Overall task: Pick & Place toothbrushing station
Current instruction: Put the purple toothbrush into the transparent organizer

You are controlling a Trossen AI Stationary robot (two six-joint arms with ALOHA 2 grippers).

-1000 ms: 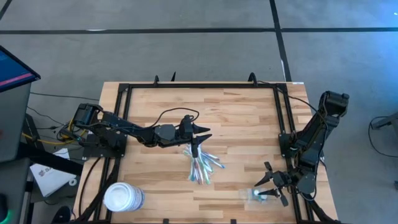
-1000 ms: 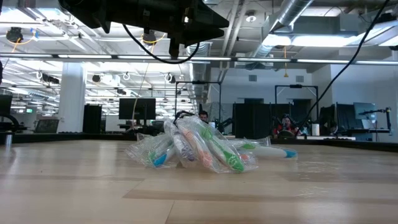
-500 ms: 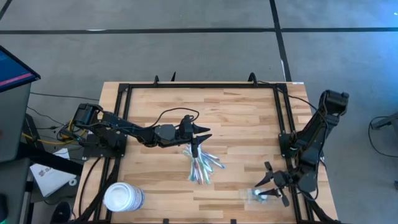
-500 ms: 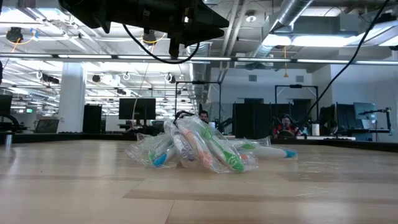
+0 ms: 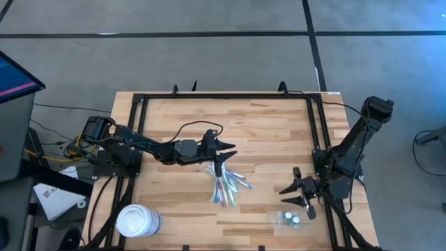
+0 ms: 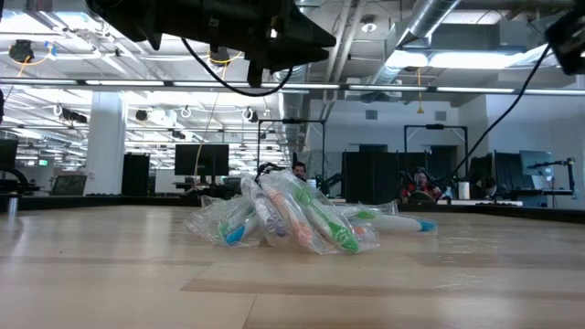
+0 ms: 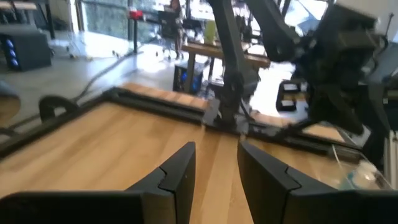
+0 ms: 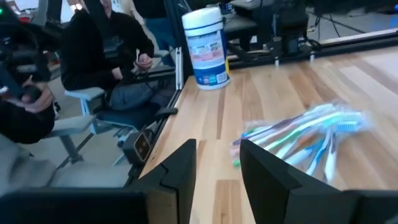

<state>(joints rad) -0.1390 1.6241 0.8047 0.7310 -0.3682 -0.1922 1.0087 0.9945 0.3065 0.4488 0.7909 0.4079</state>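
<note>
High view shows the right end effector (image 5: 296,196), open and empty, beside the holder (image 5: 288,219); a careless approach could knock it off the table (image 5: 272,132).

Your left tool (image 5: 218,164) is hanging mid-counter, fingers parted a little, gripping nothing. Your right tool (image 5: 298,197) is hovering empty, fingers slightly apart.
</note>
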